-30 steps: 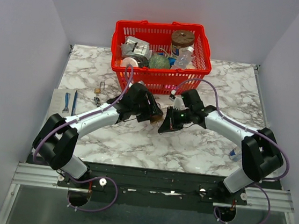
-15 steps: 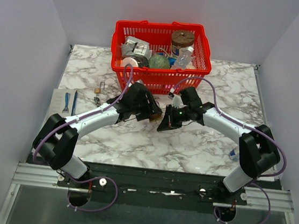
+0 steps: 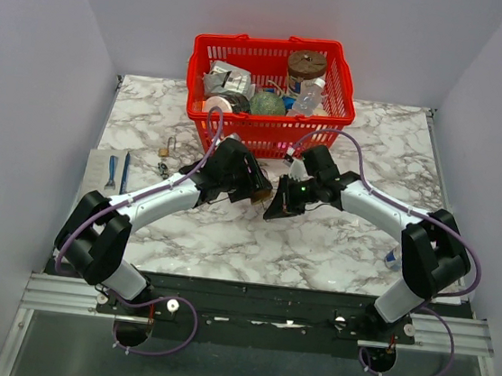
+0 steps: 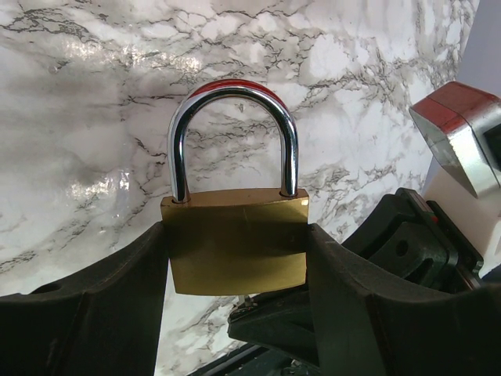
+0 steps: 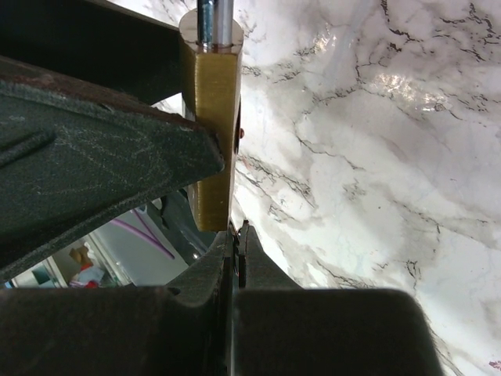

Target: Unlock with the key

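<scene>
The padlock [image 4: 237, 243] has a brass-yellow body and a shiny silver shackle, tinged red at its crown. The fingers [image 4: 94, 313] beside it are matte black. The table [image 3: 344, 244] is white marble, veined grey. At its far edge the basket [image 3: 266, 133] is red. The arms [image 3: 164, 198] are white and black, with purple cables [image 3: 214, 134].

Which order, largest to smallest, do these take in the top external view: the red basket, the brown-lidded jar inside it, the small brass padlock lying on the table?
1. red basket, by far.
2. brown-lidded jar.
3. small brass padlock, tiny beside the others.
</scene>
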Tool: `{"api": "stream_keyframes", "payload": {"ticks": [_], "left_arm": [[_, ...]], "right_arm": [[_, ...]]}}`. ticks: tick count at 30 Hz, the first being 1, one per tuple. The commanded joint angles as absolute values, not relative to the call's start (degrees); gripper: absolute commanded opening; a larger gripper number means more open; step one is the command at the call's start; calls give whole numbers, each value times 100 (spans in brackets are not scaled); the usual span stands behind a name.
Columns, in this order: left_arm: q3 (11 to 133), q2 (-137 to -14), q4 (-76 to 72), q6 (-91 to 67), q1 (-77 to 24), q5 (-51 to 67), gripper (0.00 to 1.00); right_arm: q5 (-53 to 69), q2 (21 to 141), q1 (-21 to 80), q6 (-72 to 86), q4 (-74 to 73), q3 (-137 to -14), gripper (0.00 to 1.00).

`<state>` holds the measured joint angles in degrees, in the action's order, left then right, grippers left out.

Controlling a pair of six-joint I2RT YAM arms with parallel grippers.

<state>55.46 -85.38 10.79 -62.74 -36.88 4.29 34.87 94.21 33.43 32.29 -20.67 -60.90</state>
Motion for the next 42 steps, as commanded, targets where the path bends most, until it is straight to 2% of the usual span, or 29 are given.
{"api": "stream_keyframes", "payload": {"ticks": [1, 42], "left_arm": [[5660, -8253, 879, -6468, -3893, 703, 0], [5651, -8271, 870, -6565, -4061, 685, 0]], "right_arm": [[3024, 9308, 3313, 3463, -1450, -6372, 1], [2347, 8833, 3313, 3876, -123, -5994, 1]]}}
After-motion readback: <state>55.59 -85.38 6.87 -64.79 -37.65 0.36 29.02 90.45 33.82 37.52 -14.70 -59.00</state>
